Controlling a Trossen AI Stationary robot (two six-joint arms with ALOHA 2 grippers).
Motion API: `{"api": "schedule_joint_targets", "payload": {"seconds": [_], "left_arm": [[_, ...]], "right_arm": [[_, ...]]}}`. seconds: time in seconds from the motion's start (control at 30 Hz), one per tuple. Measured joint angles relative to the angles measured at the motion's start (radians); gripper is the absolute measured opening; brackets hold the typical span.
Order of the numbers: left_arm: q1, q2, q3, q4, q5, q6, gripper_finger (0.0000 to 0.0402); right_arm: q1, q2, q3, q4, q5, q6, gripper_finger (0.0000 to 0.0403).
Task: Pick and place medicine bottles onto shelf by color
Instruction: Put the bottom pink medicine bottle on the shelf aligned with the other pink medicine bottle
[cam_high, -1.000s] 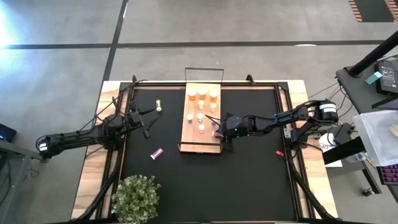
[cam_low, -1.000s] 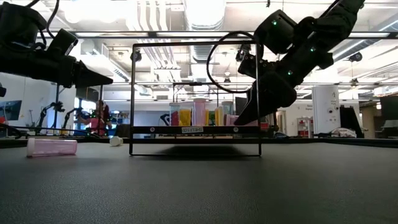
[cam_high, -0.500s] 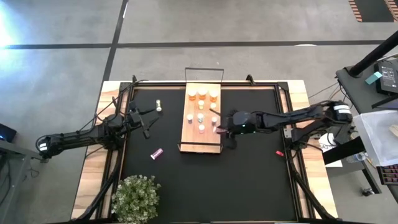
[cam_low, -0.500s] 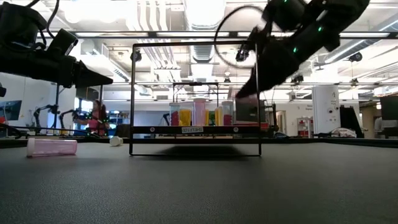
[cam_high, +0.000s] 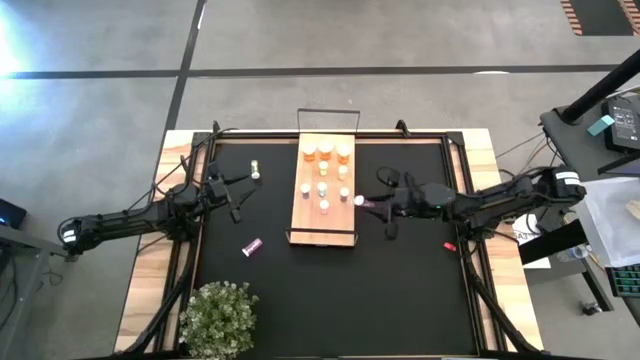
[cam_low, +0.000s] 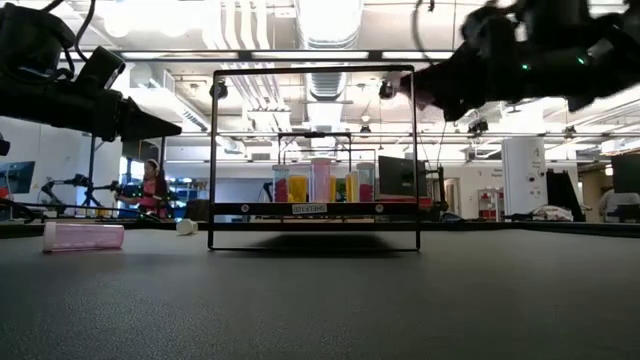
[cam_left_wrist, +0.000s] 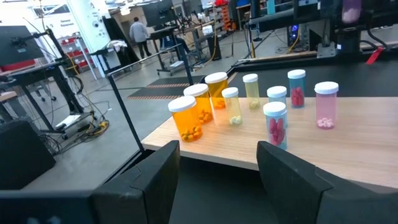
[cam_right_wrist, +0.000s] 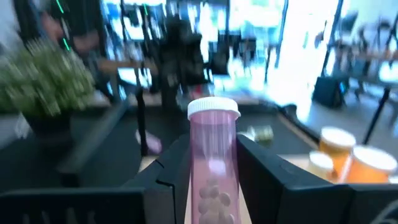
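Note:
The light-wood shelf (cam_high: 325, 222) stands mid-table and carries amber bottles (cam_high: 326, 149) at its far end, pale ones (cam_high: 323, 170) in front of them and pink ones (cam_high: 322, 188) in the middle; all stand upright on their bases and also show in the left wrist view (cam_left_wrist: 275, 122). My right gripper (cam_high: 368, 200) hovers just off the shelf's right edge, shut on a slim pink bottle (cam_right_wrist: 213, 180). My left gripper (cam_high: 236, 192) waits open at the table's left, pointing at the shelf (cam_left_wrist: 348, 140). A pink bottle (cam_high: 251, 246) lies on its side on the mat. A pale bottle (cam_high: 256, 172) lies on its side at the far left. My right gripper pinches the pink bottle's body (cam_right_wrist: 211, 186) between its two fingers (cam_right_wrist: 169, 174), one on each side. The fingers reach level from the table's right and lie along the bottle. Its white cap (cam_right_wrist: 213, 109) sticks out past the fingertips toward the shelf. The bottle is lifted clear.
A potted plant (cam_high: 220, 318) stands at the near left corner. A small red bit (cam_high: 449, 245) lies on the mat at the right. The shelf's black wire frame (cam_low: 315, 158) rises at its ends. The near end of the shelf board is bare.
My right gripper has risen from the shelf's right edge and drawn back toward the table's right, tipping from pointing down to about level. It stays shut on the pink bottle, which has come up with it, cap toward the shelf.

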Motion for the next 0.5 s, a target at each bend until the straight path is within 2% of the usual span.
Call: {"api": "schedule_joint_targets", "payload": {"seconds": [0.1,0.2,0.5], "left_arm": [[0.0,0.0,0.0,0.0,0.0,0.0,0.0199],[0.0,0.001,0.0,0.0,0.0,0.0,0.0199],[0.0,0.0,0.0,0.0,0.0,0.0,0.0199]], "right_arm": [[0.0,0.049,-0.066,0.22,-0.034,0.021,0.0108],[0.0,0.091,-0.094,0.331,-0.06,0.038,0.0105],[0.029,0.129,-0.077,0.363,-0.093,0.064,0.0104]]}}
